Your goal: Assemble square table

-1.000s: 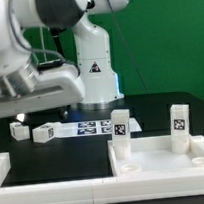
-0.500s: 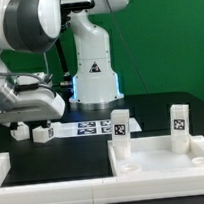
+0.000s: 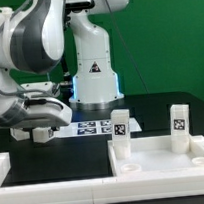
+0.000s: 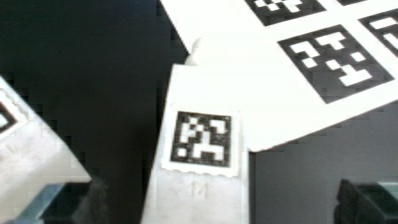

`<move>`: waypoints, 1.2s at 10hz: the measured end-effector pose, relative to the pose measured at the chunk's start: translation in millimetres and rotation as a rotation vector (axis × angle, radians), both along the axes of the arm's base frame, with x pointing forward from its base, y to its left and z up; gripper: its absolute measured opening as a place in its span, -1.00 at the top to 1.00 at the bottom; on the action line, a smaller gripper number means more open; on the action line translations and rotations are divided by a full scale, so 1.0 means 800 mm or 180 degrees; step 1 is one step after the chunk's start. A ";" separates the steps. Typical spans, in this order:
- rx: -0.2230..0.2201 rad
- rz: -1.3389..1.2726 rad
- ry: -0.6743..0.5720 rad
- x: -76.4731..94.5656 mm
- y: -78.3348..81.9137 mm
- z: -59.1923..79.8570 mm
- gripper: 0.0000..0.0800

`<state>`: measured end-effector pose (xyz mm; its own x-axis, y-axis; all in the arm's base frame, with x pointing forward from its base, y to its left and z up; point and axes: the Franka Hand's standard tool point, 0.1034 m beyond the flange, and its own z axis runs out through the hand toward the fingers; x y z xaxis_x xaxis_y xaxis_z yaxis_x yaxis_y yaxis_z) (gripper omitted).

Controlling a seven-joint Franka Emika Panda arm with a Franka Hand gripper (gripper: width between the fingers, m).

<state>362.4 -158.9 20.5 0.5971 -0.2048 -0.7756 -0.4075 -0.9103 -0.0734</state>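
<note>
Down at the exterior view's left, we see the arm bent low over the black table (image 3: 55, 159), with the gripper (image 3: 37, 131) close to the surface just beside the marker board (image 3: 92, 127). From the wrist view, the gripper (image 4: 214, 200) sits over a white block leg (image 4: 205, 140) that lies flat with its black-and-white tag facing up. One end of the leg lies over the marker board's (image 4: 329, 45) corner. The two dark fingertips (image 4: 50, 205) stand wide apart, one on each side of the leg, and neither touches it. We make out another white part (image 4: 27, 135) beside the leg, cropped too much to name.

Well apart from the gripper, at the exterior view's right, the square tabletop (image 3: 160, 155) rests flat near the front edge with its raised rim upward. One upright leg (image 3: 120, 127) stands at its far left corner and another upright leg (image 3: 179, 123) further right, both with tags facing the camera. A white border rail (image 3: 52, 184) runs along the front.
</note>
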 end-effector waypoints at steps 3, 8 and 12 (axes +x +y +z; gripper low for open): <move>-0.0003 0.0014 -0.0018 0.003 0.000 0.001 -0.62; 0.0054 0.0050 0.0166 -0.022 0.019 -0.016 -0.62; 0.0105 0.0059 0.0279 -0.025 0.022 -0.019 -0.29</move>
<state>342.3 -141.5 5.5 0.5301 -0.1678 -0.8312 -0.3968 -0.9153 -0.0683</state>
